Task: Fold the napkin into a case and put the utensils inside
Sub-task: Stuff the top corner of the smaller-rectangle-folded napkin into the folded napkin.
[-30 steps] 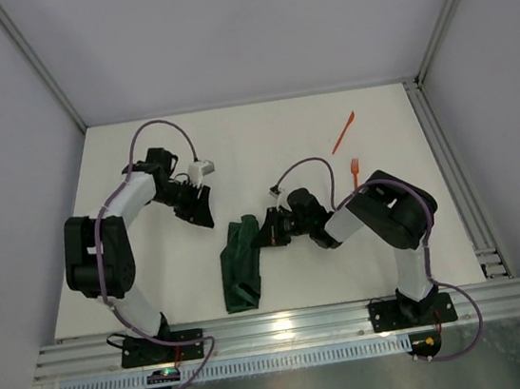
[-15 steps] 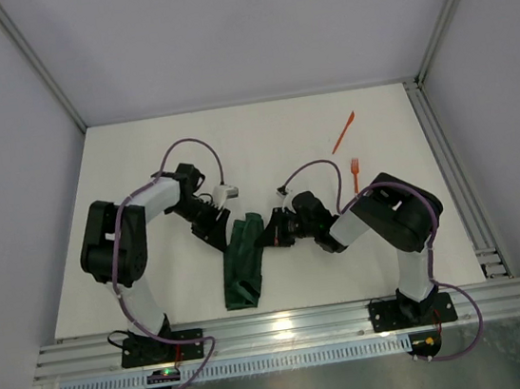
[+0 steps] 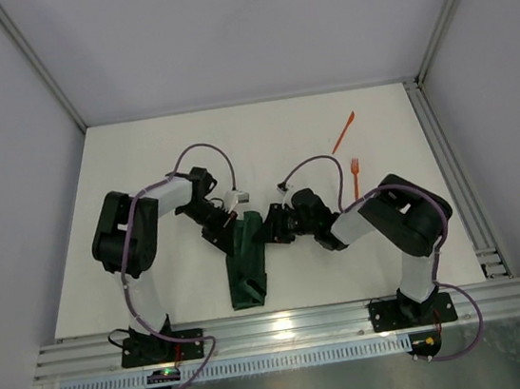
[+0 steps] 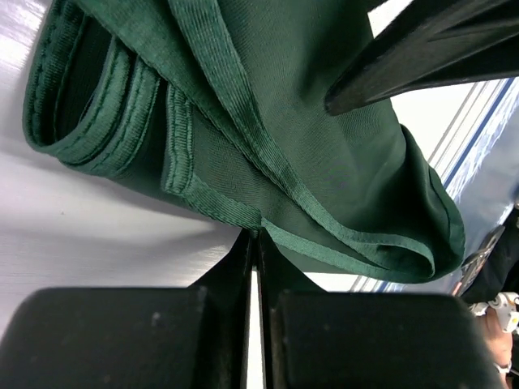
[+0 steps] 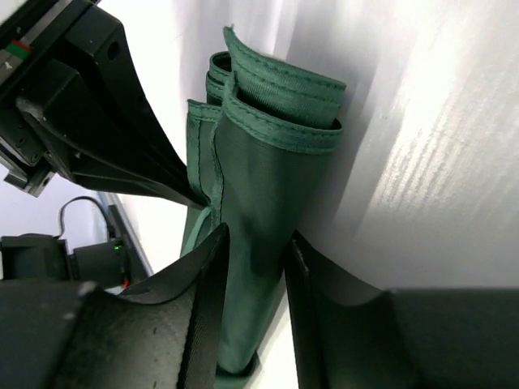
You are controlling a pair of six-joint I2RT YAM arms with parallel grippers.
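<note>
A: Where was the case (image 3: 247,261) at that moment?

B: Lying mid-table (image 3: 142,172) as a narrow, layered green strip, running from between my two grippers down toward the near edge. From my left wrist I saw its ribbed hems stacked up, several layers deep.

A: And your left gripper (image 3: 230,225)?

B: Pressed against the strip's upper left side, fingers (image 4: 243,267) shut tight together. Their tips met right at a hem of the cloth, but I couldn't tell whether any fabric was actually pinched between them.

A: The right gripper (image 3: 263,230)?

B: On the opposite side of that upper end, jaws parted a little, with a fold of the cloth standing in the gap between them. The right wrist view showed the fabric running up between my two fingers (image 5: 203,308), and my left gripper just beyond it.

A: The utensils?

B: Both well apart from the case, off to the far right. The fork (image 3: 355,174) lay near my right arm's elbow, tines pointing away from the bases. The knife (image 3: 344,132) lay slanted farther back, just beyond the fork.
</note>
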